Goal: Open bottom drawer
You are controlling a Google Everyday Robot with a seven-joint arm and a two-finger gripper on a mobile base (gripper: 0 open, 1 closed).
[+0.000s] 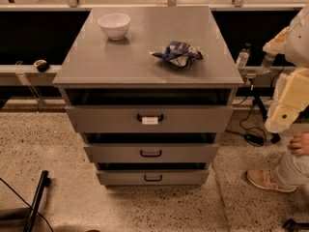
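The gray metal cabinet [145,57] has three drawer fronts stacked one above the other. The bottom drawer [120,178] is the lowest and narrowest front, with a small black loop handle [153,178] and no label. A dark gap shows above it. The robot's cream-coloured arm [288,100] hangs at the right edge, well right of the cabinet. The open cream-coloured hand at the right edge is my gripper. It is high, about level with the cabinet top, far right of the bottom drawer's handle and touching nothing.
A white bowl [114,25] and a crumpled blue chip bag [177,53] lie on the cabinet top. A person's hand [299,144] and shoe [269,180] are at the right, near cables and bottles [243,57]. A black stand [36,202] lies at the lower left.
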